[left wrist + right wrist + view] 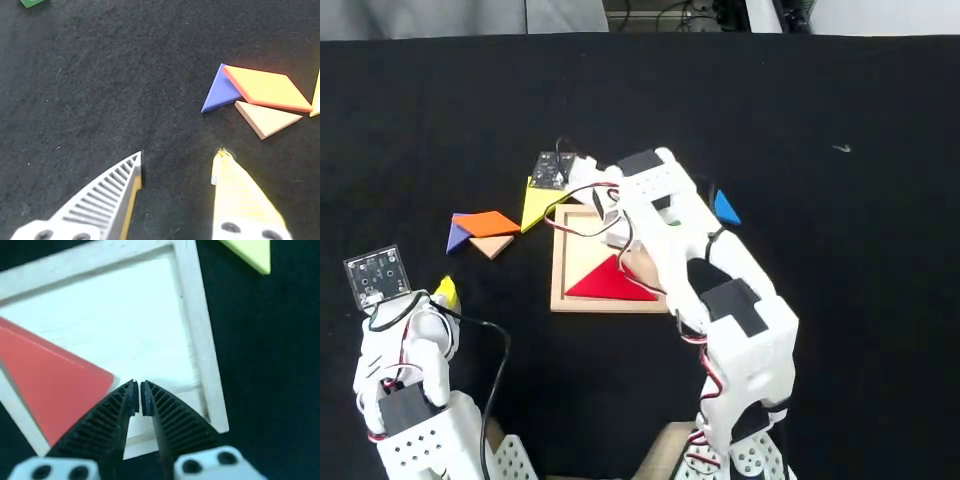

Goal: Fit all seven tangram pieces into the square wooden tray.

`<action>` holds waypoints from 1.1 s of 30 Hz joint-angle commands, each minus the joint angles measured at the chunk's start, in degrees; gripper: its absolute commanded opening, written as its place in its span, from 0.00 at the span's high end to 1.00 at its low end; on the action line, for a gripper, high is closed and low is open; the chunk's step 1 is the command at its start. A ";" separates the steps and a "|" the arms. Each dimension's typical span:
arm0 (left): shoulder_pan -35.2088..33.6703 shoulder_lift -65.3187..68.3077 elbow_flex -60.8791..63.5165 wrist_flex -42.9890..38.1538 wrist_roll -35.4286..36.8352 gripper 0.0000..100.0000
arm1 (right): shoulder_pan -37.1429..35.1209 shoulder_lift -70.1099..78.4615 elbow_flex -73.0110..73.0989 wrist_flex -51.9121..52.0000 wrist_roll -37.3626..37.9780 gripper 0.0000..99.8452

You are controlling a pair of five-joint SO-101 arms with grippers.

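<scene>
**Tray holds one red triangle; other pieces lie loose around it**

Nearest the arm bases, well to the left of the wooden tray (556, 265), the left gripper (179, 160) hangs over bare black surface. Its fingers, one white and one yellow, both ribbed and tapering to points, are spread apart with nothing between them. The felt-like cloth under and around it gives free room on every side.

The tray is a square of pale, smooth wood with a raised rim. A flat red triangle (610, 282) lies inside, its long edge along the near rim. The rest of the floor that shows is bare wood. The right gripper (138, 387) is over that bare floor, close to a corner of the rim and just beside one point of the red triangle. Its black, ribbed fingers are clenched almost tip to tip and grasp nothing. Whether they touch the wood I cannot tell.

Left of the tray lies a tight cluster. An orange parallelogram (267, 87) touches a purple triangle (219, 92) and a tan triangle (267, 119). All three are flat, matte and sharp-edged.

Just off the tray's far-left corner lies a yellow triangle (535, 203). Beyond the tray's far-right corner, apart from the rim, a small blue triangle (725, 207) lies alone. Open black surface stretches behind it.
</scene>
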 commanded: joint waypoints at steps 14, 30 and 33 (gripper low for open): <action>-0.48 -0.53 -0.40 -2.37 -0.18 0.77 | -2.20 -0.84 3.21 -1.05 0.62 0.99; -0.40 -0.53 -0.40 -2.46 -0.18 0.77 | 3.08 -20.44 -0.92 6.95 -8.00 0.99; 0.57 -0.53 -0.40 -2.20 -0.09 0.77 | 3.43 -25.89 4.18 6.86 -10.37 0.99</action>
